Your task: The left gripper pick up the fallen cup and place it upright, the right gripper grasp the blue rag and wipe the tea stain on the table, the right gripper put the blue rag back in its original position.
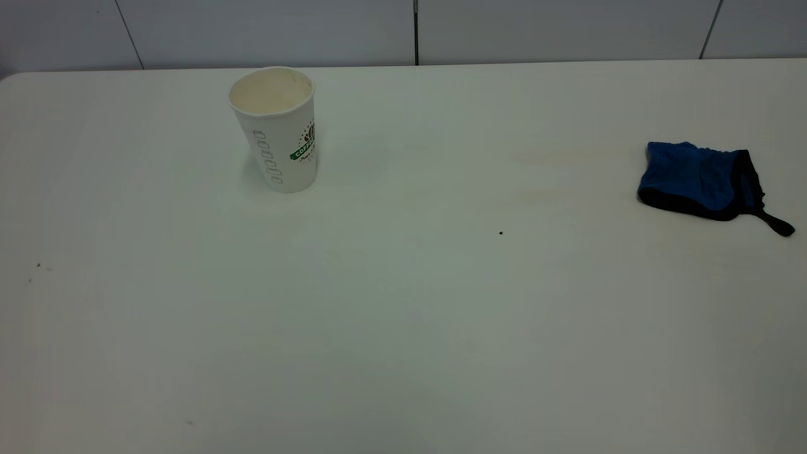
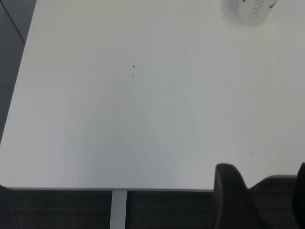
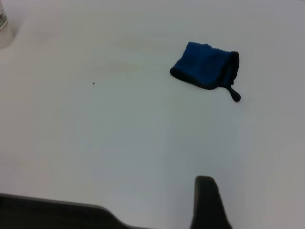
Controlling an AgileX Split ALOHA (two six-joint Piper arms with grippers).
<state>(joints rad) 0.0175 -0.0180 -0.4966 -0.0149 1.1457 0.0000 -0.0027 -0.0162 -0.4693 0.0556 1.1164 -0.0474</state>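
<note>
Cup (image 1: 277, 129) stood upright toward the far left of the counter (image 1: 403, 328), open mouth up, cream inside showing, green banner logo facing right. Nothing touching it. Only its base caught at the edge of the left wrist view (image 2: 251, 12), and a sliver of it in the right wrist view (image 3: 4, 28).

Blue rag (image 1: 700, 180) lay crumpled well off to the right near the counter's edge, black strap tail trailing out toward the near right. Showed up nicely in the right wrist view too (image 3: 207, 71), flat on the surface, nothing holding it.

Between cup and rag, just faint yellowish smudges (image 1: 555, 176) on the white top, plus a tiny dark speck (image 1: 500, 232) near the middle.

Left tool (image 2: 262, 200) sat back over the counter's near edge, two dark fingers apart, gripping nothing. Right tool (image 3: 209, 202) likewise pulled back at its own edge, well short of the rag; only one black finger visible, so couldn't tell how wide it was.
</note>
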